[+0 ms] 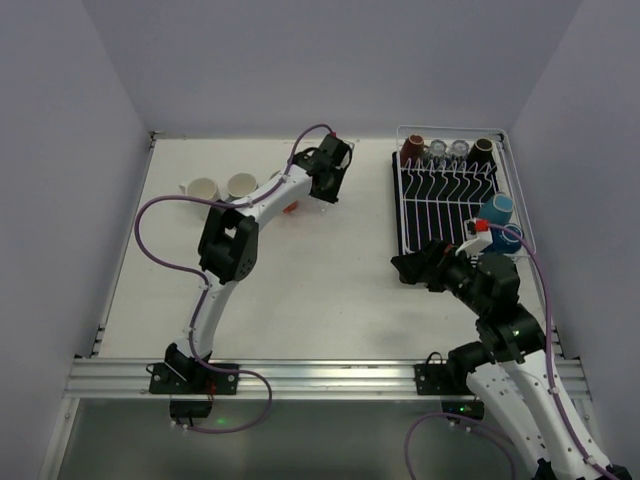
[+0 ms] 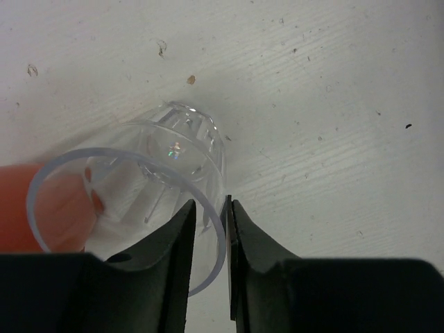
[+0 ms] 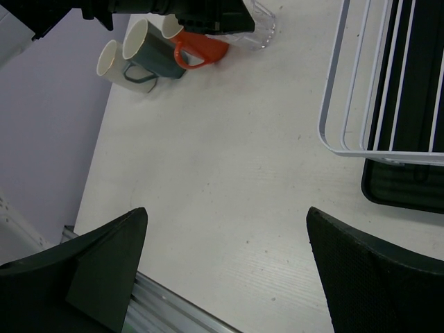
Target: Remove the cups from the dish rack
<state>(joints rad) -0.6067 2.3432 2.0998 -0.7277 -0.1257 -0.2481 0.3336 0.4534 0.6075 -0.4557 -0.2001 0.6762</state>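
A clear glass (image 2: 159,173) rests on the table at the far middle, its rim wall between the fingers of my left gripper (image 2: 210,202). The jaws stand slightly apart, with a gap between the left finger and the wall, so the gripper is open. From above, my left gripper (image 1: 330,168) is left of the dish rack (image 1: 450,195). The rack holds two dark brown cups (image 1: 412,148) (image 1: 484,150), two clear glasses (image 1: 437,150) (image 1: 459,150), a blue cup (image 1: 495,208) and a light blue cup (image 1: 507,238). My right gripper (image 1: 405,268) (image 3: 226,215) is wide open and empty, hovering over bare table by the rack's near-left corner.
An orange mug (image 1: 291,208) (image 3: 201,50) lies beside the clear glass (image 3: 262,28). A grey mug (image 3: 156,55) and a cream mug (image 3: 114,66) stand further left. The rack's wire rim (image 3: 333,132) and black drip tray (image 3: 395,187) lie right of my right gripper.
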